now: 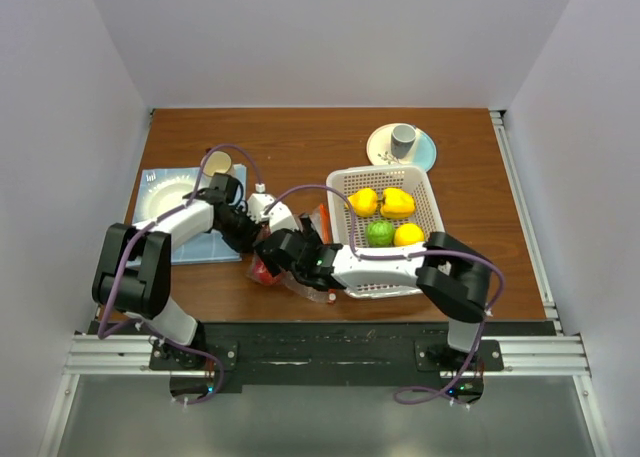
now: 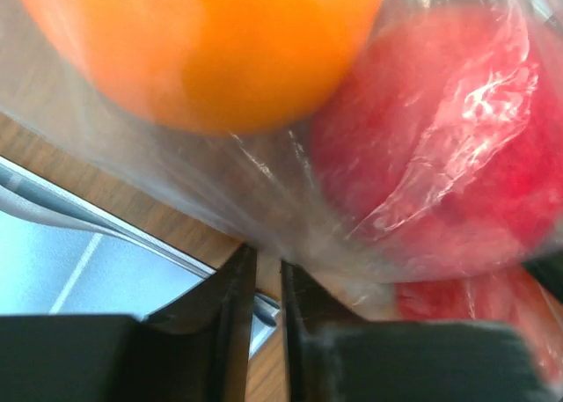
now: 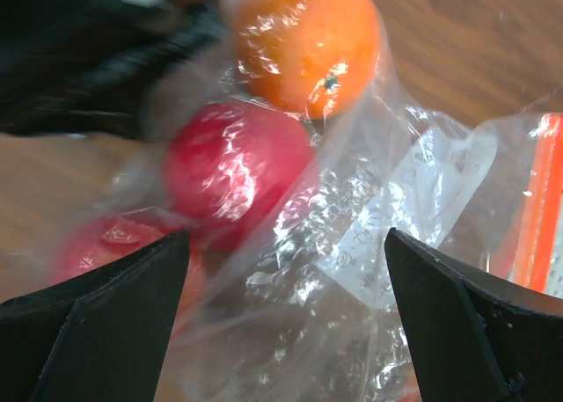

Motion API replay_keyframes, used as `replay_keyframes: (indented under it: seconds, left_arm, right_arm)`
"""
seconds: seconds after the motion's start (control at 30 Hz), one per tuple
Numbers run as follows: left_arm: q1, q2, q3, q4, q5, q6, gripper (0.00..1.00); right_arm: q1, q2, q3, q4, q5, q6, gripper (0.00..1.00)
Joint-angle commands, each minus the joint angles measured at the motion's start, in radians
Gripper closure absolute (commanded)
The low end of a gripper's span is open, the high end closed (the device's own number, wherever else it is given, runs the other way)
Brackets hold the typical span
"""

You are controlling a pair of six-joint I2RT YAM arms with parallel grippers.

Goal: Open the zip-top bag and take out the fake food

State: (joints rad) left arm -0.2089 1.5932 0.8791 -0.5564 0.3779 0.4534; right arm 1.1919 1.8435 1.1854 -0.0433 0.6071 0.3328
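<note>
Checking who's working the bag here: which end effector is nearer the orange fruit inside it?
Left. The left end effector has its fingers slightly apart by the zip-top bag film, just beside the orange fruit; the right end effector stands open over the bag, red pieces between it and the orange.

Brown wooden table [image 1: 300,142], plain white walls [image 1: 320,37] on three sides, metal rail [image 1: 110,355] along near edge

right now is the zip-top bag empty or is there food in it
Not empty: the zip-top bag holds an orange fruit and a red fruit, both seen under its clear plastic.
</note>
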Motion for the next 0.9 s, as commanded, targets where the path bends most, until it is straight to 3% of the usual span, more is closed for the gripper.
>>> replay_keyframes:
  seconds: [0.0, 0.07, 0.17, 0.2, 0.23, 0.37, 0.53, 0.63, 0.87]
  left_arm:
    - [0.012, -0.05, 0.033, -0.043, -0.005, 0.047, 0.85]
    - [0.038, -0.078, 0.052, -0.065, -0.008, 0.067, 0.9]
    - [0.095, -0.093, 0.102, -0.111, 0.009, 0.086, 0.84]
    - [0.107, -0.093, 0.125, -0.132, 0.018, 0.09, 0.8]
    - [0.124, -0.088, 0.135, -0.138, 0.022, 0.091, 0.65]
    - [0.129, -0.085, 0.143, -0.142, 0.07, 0.061, 0.47]
    - [0.128, -0.038, 0.139, -0.148, 0.133, 0.021, 0.39]
    - [0.129, -0.05, 0.117, -0.151, 0.099, 0.039, 0.37]
    - [0.177, -0.095, 0.124, -0.221, 0.117, 0.082, 0.36]
  right_arm:
    - [-0.034, 0.033, 0.049, -0.03, 0.058, 0.092, 0.02]
    - [-0.035, 0.043, 0.048, -0.055, 0.071, 0.129, 0.02]
    - [-0.035, 0.04, 0.03, -0.059, 0.053, 0.156, 0.02]
    - [-0.035, 0.043, 0.029, -0.063, 0.037, 0.163, 0.03]
    - [-0.035, 0.049, 0.031, -0.063, 0.028, 0.172, 0.03]
    - [-0.037, 0.12, 0.045, -0.075, -0.032, 0.202, 0.04]
    - [-0.034, 0.137, -0.001, -0.015, -0.112, 0.253, 0.06]
    - [-0.035, 0.161, -0.012, 0.0, -0.141, 0.271, 0.07]
    - [-0.035, 0.177, -0.01, 0.023, -0.155, 0.282, 0.07]
